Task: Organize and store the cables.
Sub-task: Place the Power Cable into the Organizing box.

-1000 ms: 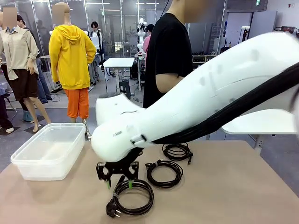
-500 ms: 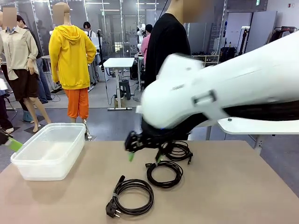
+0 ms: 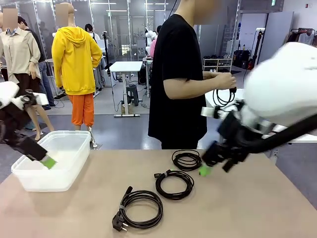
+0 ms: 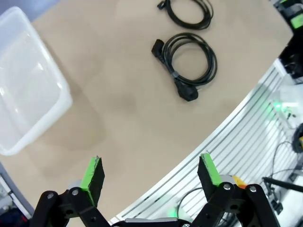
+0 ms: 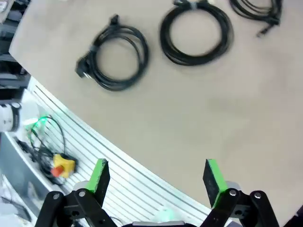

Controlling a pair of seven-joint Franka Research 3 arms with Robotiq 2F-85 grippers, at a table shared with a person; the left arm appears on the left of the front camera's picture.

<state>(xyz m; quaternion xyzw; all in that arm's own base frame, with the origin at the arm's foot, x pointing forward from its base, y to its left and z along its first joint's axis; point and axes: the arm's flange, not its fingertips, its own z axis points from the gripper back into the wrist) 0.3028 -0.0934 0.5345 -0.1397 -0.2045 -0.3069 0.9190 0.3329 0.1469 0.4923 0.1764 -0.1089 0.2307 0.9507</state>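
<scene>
Cables (image 3: 174, 184) lie coiled in a row running near-left to far-right; the nearest coil (image 3: 141, 209) has its plug (image 3: 119, 222) pointing near-left. Left claw (image 4: 150, 159) and right claw (image 5: 156, 164) both gape, empty.

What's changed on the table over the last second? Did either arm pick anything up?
The right gripper pulled back from above the nearest coil and swung to the robot's right. It is now beside the far coil, open and empty. The left gripper came in by the bin, also open. Nothing was grasped or released. The nearest, middle coil and far coils and the bin lie where they were.
</scene>
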